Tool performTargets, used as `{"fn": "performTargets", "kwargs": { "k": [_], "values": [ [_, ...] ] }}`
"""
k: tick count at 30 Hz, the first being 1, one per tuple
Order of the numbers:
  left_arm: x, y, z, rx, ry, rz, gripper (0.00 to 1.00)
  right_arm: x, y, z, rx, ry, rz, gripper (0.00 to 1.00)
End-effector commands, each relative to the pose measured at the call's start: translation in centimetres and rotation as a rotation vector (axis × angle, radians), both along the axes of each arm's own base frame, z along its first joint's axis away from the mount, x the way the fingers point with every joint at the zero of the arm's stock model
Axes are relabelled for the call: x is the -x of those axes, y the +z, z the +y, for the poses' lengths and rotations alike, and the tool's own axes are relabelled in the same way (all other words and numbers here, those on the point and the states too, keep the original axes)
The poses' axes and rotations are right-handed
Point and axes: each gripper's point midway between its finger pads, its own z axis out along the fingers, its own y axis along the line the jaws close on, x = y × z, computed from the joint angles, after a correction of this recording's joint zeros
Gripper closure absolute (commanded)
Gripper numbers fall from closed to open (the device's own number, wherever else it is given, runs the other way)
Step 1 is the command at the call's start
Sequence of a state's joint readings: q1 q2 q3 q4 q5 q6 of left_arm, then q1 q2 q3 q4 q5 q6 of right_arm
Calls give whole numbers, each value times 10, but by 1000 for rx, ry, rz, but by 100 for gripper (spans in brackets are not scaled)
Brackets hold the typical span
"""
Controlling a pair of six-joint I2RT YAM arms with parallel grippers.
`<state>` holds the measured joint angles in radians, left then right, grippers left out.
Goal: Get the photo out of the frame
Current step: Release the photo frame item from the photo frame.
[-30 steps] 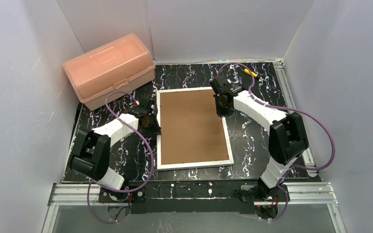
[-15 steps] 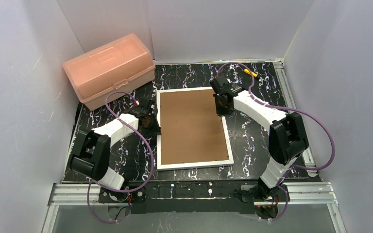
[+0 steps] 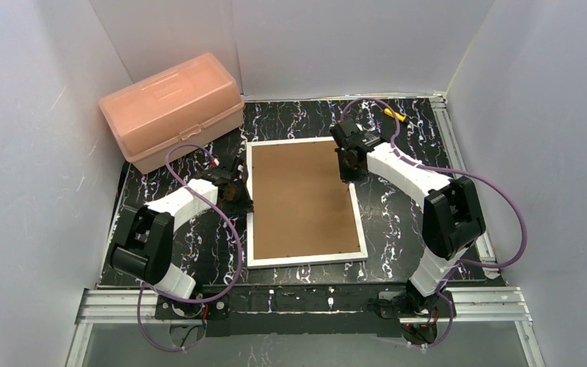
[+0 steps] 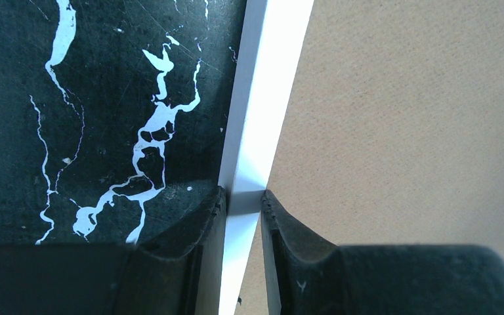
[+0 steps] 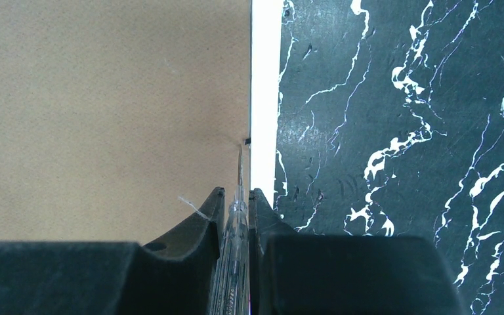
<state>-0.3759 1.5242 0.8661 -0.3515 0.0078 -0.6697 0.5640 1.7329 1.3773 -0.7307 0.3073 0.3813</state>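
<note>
Frame (image 3: 302, 200) border pinched in left jaws; right jaws clamp a probable screwdriver (image 5: 235, 252).

Walls: plain white panels (image 3: 351, 38) on three sides
Tabletop: black sheet with white marble veins (image 3: 290, 122)
Near edge: silver metal rail (image 3: 115, 303)

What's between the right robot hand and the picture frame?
A thin clear tool, held by the right gripper, its tip reaching the frame. The right wrist view shows it.

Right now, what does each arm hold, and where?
Left fingers pinch the white-bordered rectangular frame by its left border; right fingers grip a thin clear-handled tool by its handle.
</note>
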Motion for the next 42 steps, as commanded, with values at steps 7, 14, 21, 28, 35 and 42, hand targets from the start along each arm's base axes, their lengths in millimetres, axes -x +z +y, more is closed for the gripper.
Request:
{"fn": "performTargets", "kwargs": {
  "k": [7, 14, 21, 28, 35, 42],
  "values": [
    [15, -10, 22, -99, 19, 61, 92, -4, -5, -10, 54, -28, -3, 99],
    [15, -10, 26, -116, 37, 63, 93, -4, 1, -15, 77, -46, -15, 99],
    [16, -7, 28, -123, 45, 57, 97, -4, 3, -18, 89, -54, -23, 99],
    [17, -7, 29, -129, 49, 58, 97, -2, 0, -21, 107, -56, -3, 99],
    [16, -7, 31, -136, 57, 60, 98, -1, -2, -28, 152, -69, 8, 99],
    [17, -8, 33, -150, 62, 65, 98, -3, 3, -36, 190, -89, -7, 99]
  ]
}}
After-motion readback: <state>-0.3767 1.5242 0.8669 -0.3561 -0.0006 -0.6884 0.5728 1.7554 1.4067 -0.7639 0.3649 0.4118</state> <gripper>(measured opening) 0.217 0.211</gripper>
